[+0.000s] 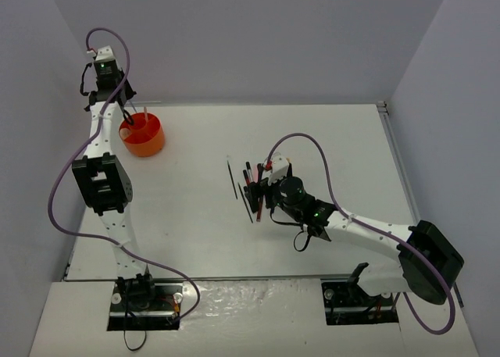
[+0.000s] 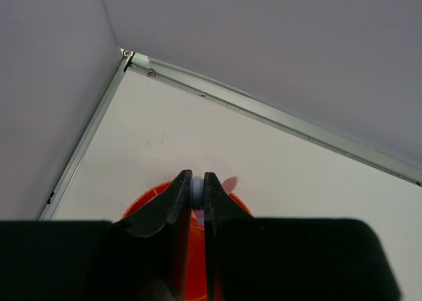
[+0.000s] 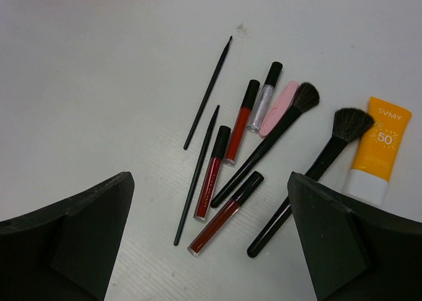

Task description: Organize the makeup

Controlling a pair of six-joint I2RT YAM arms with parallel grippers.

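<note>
The makeup lies in a loose bunch on the white table under my right gripper (image 3: 210,176), which hangs open above it and holds nothing. In the bunch are two thin black pencils (image 3: 196,176), three red gloss tubes (image 3: 225,213), a silver tube (image 3: 264,97), a pink piece (image 3: 279,108), two black brushes (image 3: 267,146) and an orange-white tube (image 3: 379,149). From above, that right gripper (image 1: 262,189) hovers at the bunch (image 1: 251,177). My left gripper (image 2: 196,177) is shut on a lilac stick (image 2: 196,188) over the orange holder (image 2: 150,197). A pink tip (image 2: 230,182) stands in the holder.
The orange round holder (image 1: 144,142) sits at the far left of the table, near the back wall and the metal table edge (image 2: 277,120). The left arm (image 1: 101,181) stretches along the left side. A purple cable (image 1: 312,150) loops over the right arm.
</note>
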